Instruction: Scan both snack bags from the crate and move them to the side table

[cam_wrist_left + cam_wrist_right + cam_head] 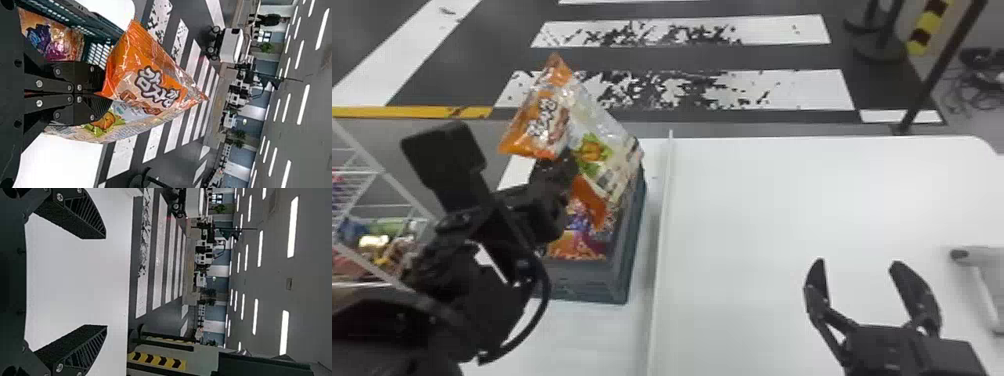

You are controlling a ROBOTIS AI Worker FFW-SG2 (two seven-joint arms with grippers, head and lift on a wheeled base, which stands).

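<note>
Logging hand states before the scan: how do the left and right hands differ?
The left hand is shut on the orange snack bag; the right hand is open and empty. The left hand is by the crate; the right hand is over the white table. Both have black fingers.

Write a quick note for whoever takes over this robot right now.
Left gripper: closed on the orange snack bag, held up near the crate.
Right gripper: open, empty, above the white table.
Clear-and-green part: belongs to the held bag, by the crate; other bags lie inside.
Possible scanner: table's right side.
Done: one bag gripped; scan unconfirmed.
To do: probably scan it, handle a second, deliver both.
</note>
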